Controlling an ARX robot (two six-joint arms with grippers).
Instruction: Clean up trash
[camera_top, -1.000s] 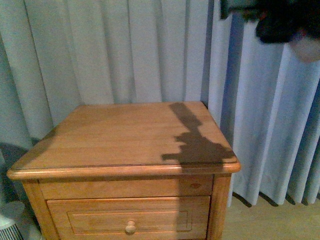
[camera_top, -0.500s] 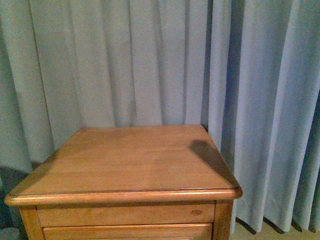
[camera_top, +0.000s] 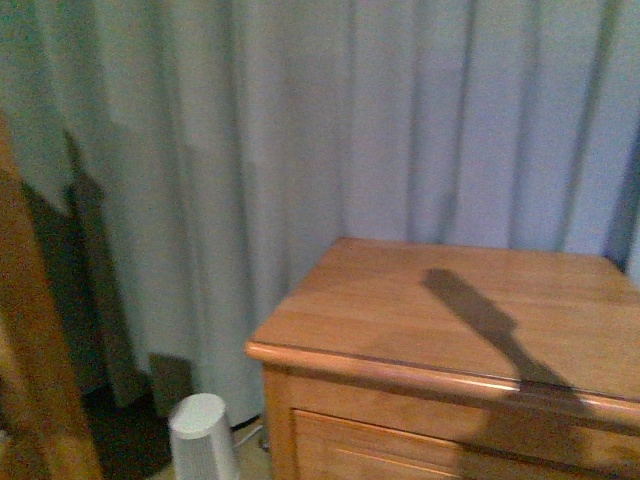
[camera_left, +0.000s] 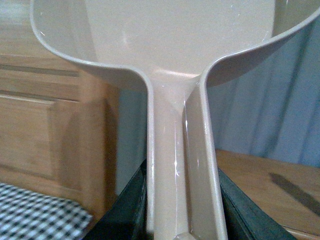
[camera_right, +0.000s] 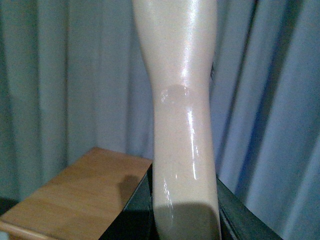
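Trash: seeing nothing of it, no small white crumpled wad of paper in any view, so being unable to say where it lies.

Facing, in the front view, a honey-coloured wooden nightstand (camera_top: 400, 310) at about 4 o'clock, with a long thin shadow (camera_top: 480, 315) crossing its top. Taking in a pale blue-grey pleated curtain (camera_top: 300, 150) across 12 o'clock and a white ribbed cylinder (camera_top: 200, 435) on the floor at 7 o'clock, just beside the nightstand's corner; not managing to tell what the cylinder is.

Clamping the left gripper (camera_left: 182, 222) on the grooved stem of a pinkish-beige plastic dustpan (camera_left: 165, 40), dark jaws pressing both flanks with no gap showing. Carrying the scoop end pointing away from the wrist, probably so as to lay its lip down ahead of the wad once found.

Squeezing the right gripper (camera_right: 186, 220) likewise around a glossy cream plastic handle (camera_right: 182, 100), jaws tight on either side. Losing its working end beyond the picture, so only guessing at a brush, the sweeping partner to the dustpan.

Holding both tools aloft, off every surface. Judging from that: being at the search stage, sweeping not yet begun.
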